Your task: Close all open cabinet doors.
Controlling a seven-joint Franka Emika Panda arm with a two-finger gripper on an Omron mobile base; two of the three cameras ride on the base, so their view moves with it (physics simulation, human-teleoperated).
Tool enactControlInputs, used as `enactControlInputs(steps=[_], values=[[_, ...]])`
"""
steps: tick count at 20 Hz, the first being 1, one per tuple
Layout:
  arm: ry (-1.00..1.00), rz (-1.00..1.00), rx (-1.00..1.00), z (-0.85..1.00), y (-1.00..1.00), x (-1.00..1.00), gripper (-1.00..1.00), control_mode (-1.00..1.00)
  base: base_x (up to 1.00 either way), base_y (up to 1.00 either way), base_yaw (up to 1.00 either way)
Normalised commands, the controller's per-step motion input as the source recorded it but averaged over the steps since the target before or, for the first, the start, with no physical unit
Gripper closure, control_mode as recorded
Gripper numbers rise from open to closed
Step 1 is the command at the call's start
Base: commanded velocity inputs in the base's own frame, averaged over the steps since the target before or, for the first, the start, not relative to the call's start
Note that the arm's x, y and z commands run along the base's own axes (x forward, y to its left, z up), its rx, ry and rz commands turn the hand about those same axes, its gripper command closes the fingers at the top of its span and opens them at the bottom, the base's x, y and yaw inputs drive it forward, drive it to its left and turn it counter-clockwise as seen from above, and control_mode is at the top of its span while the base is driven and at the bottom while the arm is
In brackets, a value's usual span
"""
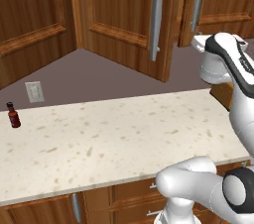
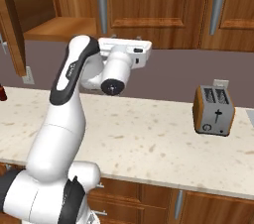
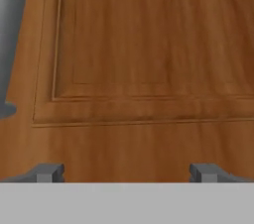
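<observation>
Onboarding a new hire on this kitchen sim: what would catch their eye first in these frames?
The open cabinet door swung out over the speckled counter, silver bar handle facing the room. Then the white arm, its pincer spread wide and aimed at a wooden door panel. A toaster stands at the counter's right, a small sauce bottle at its left.

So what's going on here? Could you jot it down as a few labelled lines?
open door: cabinet door swung out over the counter
tool: tool open, facing a door panel close up, holding nothing
on counter: toaster at one end, small bottle at the other
job left: open door not yet shut
</observation>
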Motion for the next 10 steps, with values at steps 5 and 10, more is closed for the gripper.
enactControlInputs(steps=[5,10], values=[[0.04,0.0,0.0,0.0,0.0,0.45,-1.0,-1.0,0.0,0.0,0.0],[0.09,0.0,0.0,0.0,0.0,0.44,-1.0,-1.0,0.0,0.0,0.0]])
